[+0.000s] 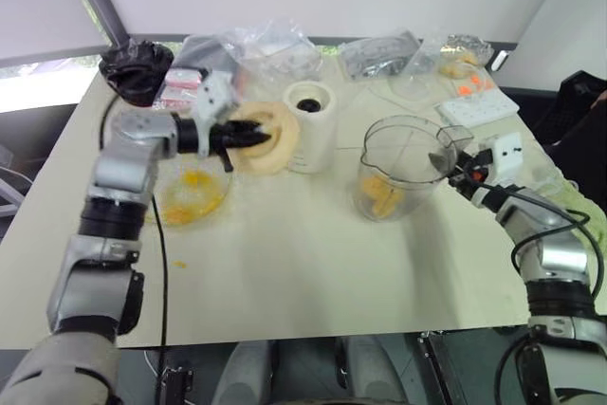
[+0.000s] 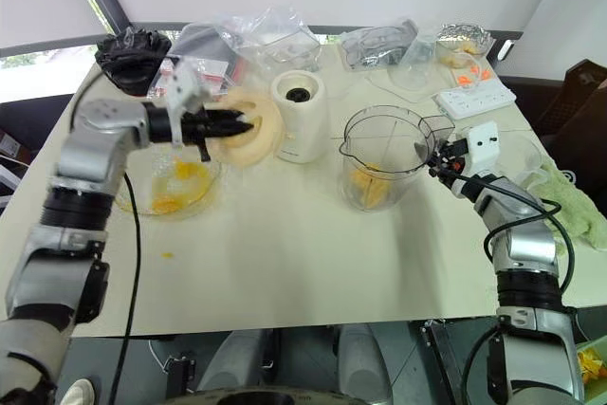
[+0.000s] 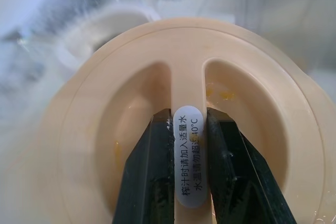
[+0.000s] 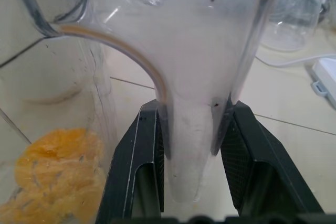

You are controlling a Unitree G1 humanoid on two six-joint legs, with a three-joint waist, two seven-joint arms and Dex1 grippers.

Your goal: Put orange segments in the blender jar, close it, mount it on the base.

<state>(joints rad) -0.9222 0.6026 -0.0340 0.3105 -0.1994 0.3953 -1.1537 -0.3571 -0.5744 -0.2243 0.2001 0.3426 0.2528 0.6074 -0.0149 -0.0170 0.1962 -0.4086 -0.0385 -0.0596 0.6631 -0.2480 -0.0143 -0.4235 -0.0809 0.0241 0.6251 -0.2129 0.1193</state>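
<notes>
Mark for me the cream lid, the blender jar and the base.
cream lid (image 3: 252, 108): left wrist view, on its recessed top face beside the ridge.
blender jar (image 2: 375, 154): right eye view, on its clear front wall.
base (image 1: 318, 135): left eye view, on its cream side wall.

Both arms: silver-grey metal segments joined by black bands. Left gripper (image 2: 248, 126) and right gripper (image 1: 449, 170): two black fingers each, ridged inner pads (image 4: 147, 161). White boxy block at each wrist. Black cables loop along right forearm; one black cable hangs beside left arm.
</notes>
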